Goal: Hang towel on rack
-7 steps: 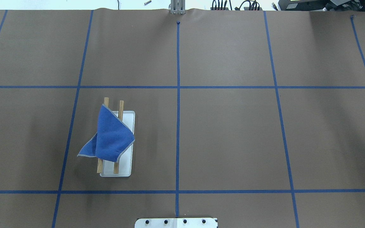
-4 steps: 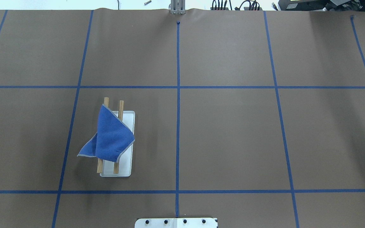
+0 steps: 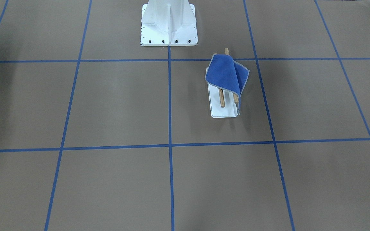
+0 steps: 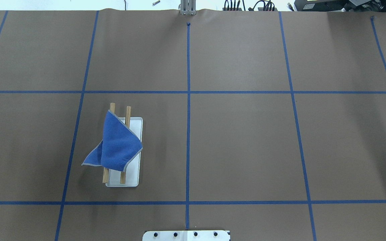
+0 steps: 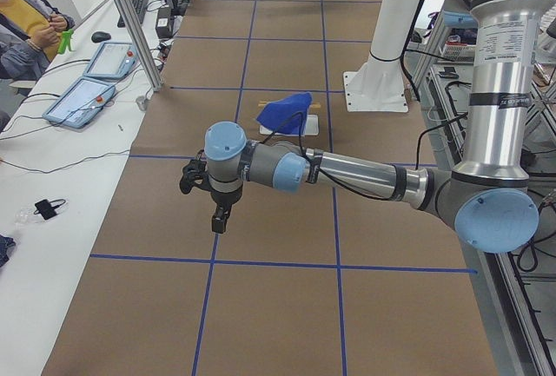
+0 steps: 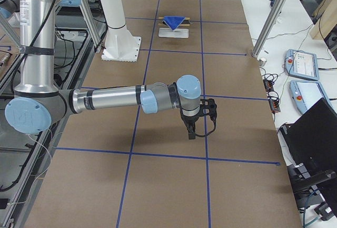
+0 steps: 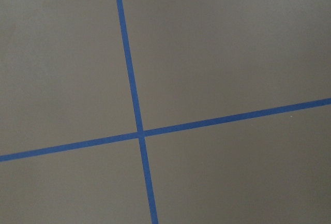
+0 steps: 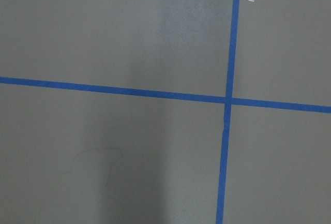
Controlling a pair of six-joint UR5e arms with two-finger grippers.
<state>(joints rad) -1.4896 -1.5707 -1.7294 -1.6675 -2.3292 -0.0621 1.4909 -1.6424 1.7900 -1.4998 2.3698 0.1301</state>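
Royal-blue square cloth towel (image 4: pixel 119 144) sits draped crooked over the wooden-dowel, white-base rack (image 4: pixel 136 180), lower left of the overhead view, so hanging looks done, maybe straighten it next; left gripper (image 5: pixel 218 223) and right gripper (image 6: pixel 191 135), can't tell if spread or pinched.

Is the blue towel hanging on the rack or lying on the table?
On the rack. The towel drapes over both wooden bars, with one corner dangling off the side.
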